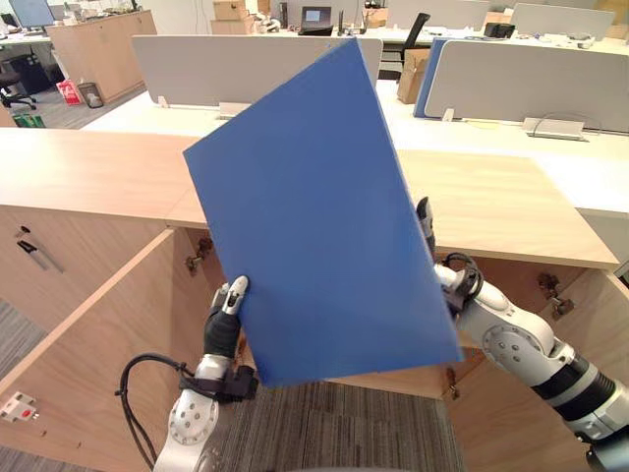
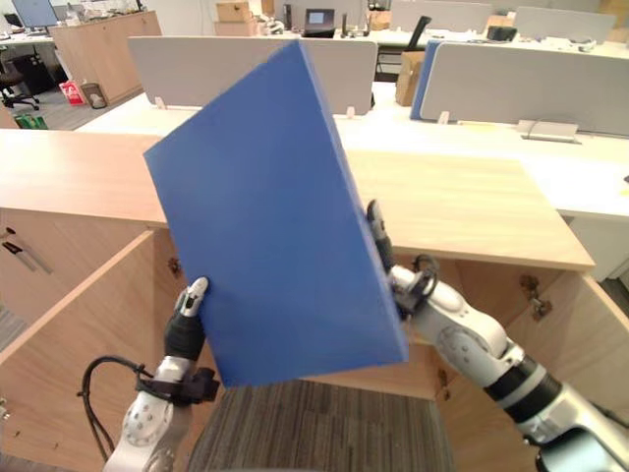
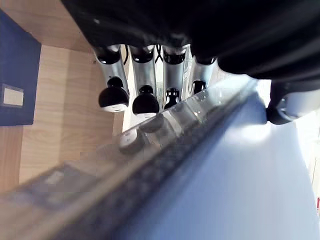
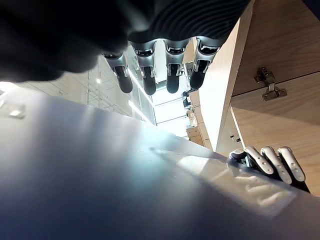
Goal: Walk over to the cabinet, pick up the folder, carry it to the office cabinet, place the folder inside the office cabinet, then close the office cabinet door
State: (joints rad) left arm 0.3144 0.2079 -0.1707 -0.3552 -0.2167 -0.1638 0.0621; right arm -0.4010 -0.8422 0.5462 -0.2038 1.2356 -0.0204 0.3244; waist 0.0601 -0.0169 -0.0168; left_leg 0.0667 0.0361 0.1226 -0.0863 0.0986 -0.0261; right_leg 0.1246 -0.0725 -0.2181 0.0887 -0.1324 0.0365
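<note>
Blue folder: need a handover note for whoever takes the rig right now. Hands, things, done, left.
Left hand: shut on the flat blue folder, pinching its lower left edge between thumb and fingers.
Right hand: open, straight fingers against the folder's right edge.
Folder: held tilted in the air between both hands, in front of the light wooden office cabinet, whose left door stands open.
Done: folder picked up and brought to the cabinet.
Left: place it inside, then close the door.

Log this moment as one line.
stage: carrying | folder: tilted, in front of open office cabinet | left hand: pinching its lower corner | right hand: straight fingers bracing opposite edge
</note>
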